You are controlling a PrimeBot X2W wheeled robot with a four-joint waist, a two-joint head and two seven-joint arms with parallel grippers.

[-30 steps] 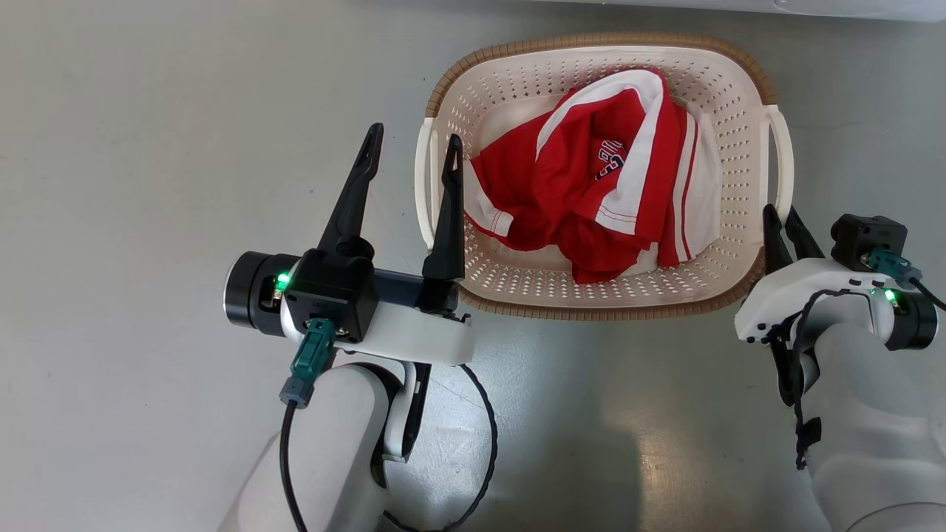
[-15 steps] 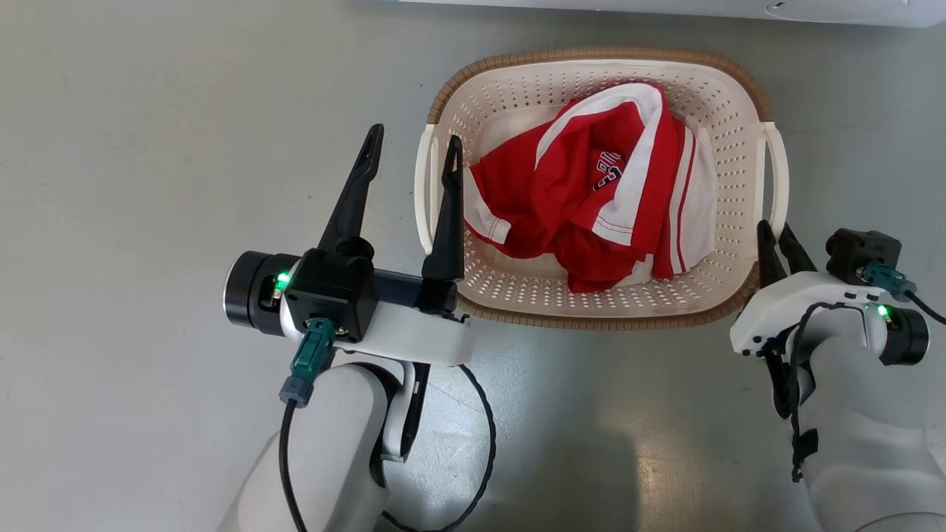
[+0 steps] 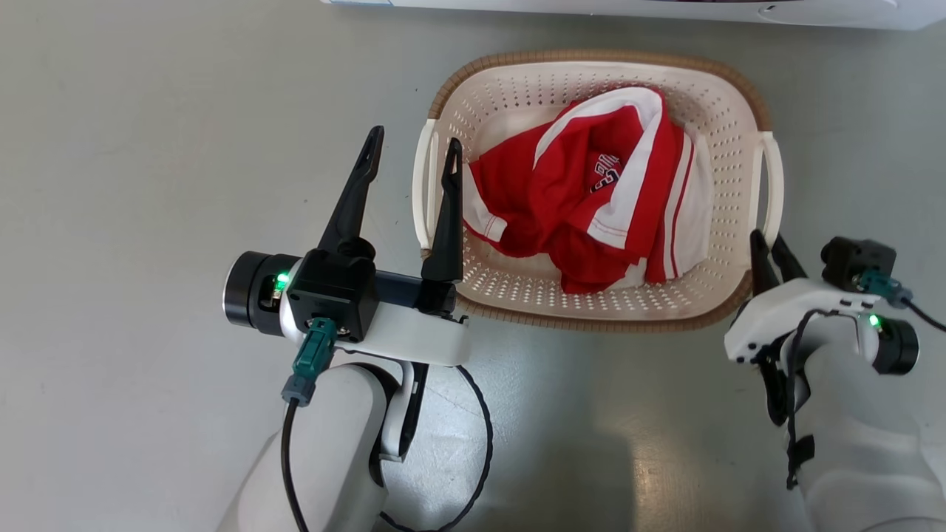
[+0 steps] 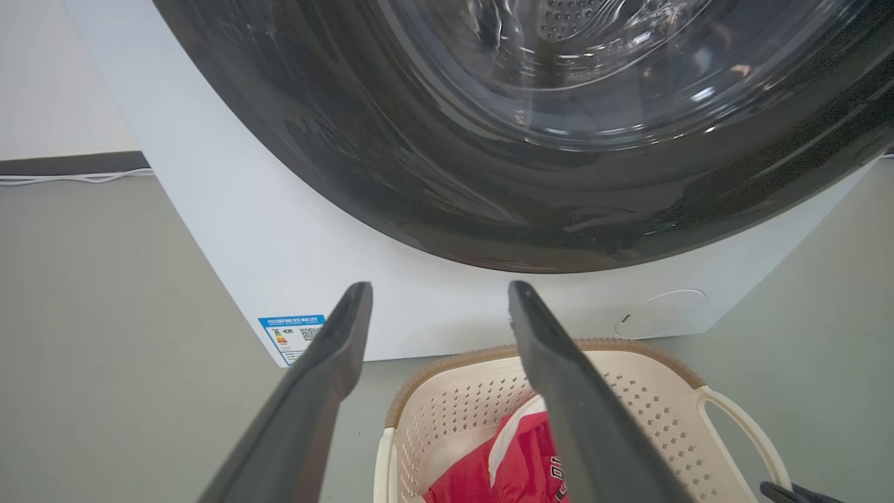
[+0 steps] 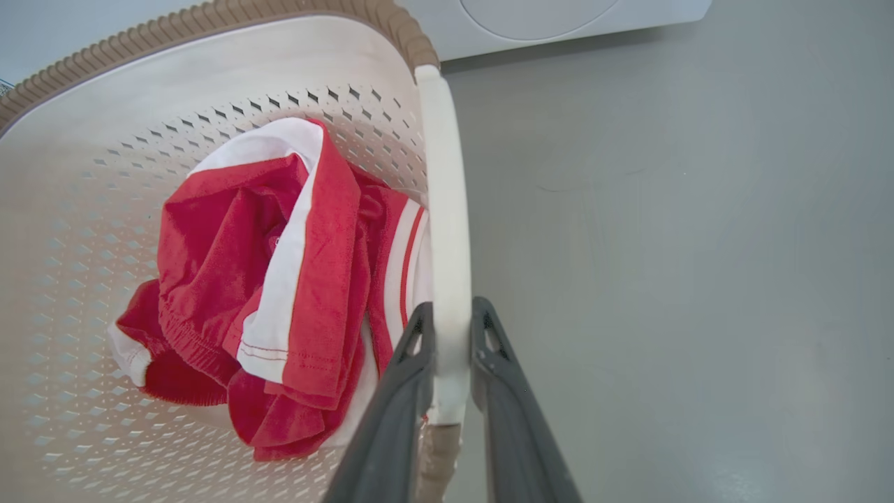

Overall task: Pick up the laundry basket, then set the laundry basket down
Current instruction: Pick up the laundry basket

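Observation:
The cream laundry basket [image 3: 591, 56] with a brown rim sits on the grey floor, holding a red and white garment [image 3: 591, 192]. My right gripper [image 3: 764, 238] is at its near right corner; in the right wrist view the gripper [image 5: 452, 306] is shut on the white right handle [image 5: 443, 209]. My left gripper [image 3: 416, 137] is open, and its two fingers straddle the left handle [image 3: 421, 185] in the head view. The left wrist view shows this gripper [image 4: 440, 286] above the basket [image 4: 628, 349], touching nothing.
A white washer [image 4: 489, 140] with a dark round glass door stands just beyond the basket; its lower edge [image 3: 665, 7] runs along the top of the head view. Bare grey floor [image 3: 148, 148] lies to the left and right of the basket.
The whole head view has shifted: basket and washer edge sit lower in it. The right gripper slid down-left with the basket's handle, still shut on it. The left gripper stays open.

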